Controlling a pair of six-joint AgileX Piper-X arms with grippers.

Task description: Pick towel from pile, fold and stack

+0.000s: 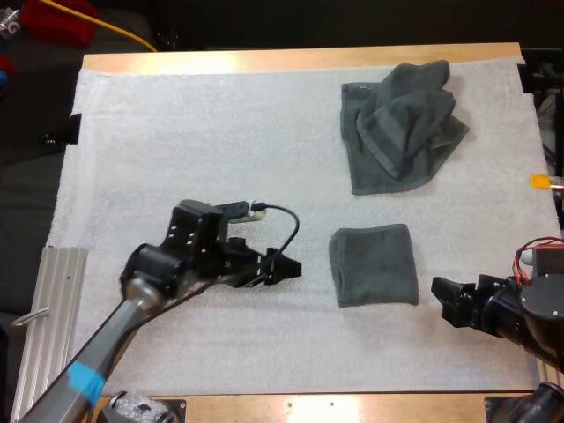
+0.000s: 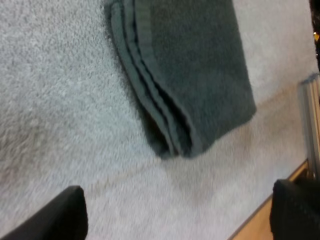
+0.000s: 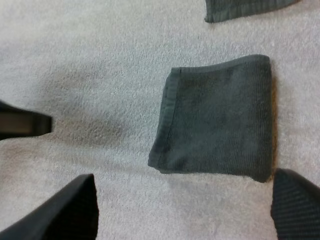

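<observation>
The left hand is seen with fingers apart, empty, near the folded towel lying flat on the white mat. Farther back, the crumpled towel (soft, light, surely limp) is best pinched at a hemmed corner. The right hand is likewise spread, gripping nothing.

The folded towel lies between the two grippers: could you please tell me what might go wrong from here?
The left gripper, open, sits close beside the folded towel; a careless sweep could nudge it unfolded. The crumpled towel has overlapping layers, so the right gripper may pinch several at once.
</observation>
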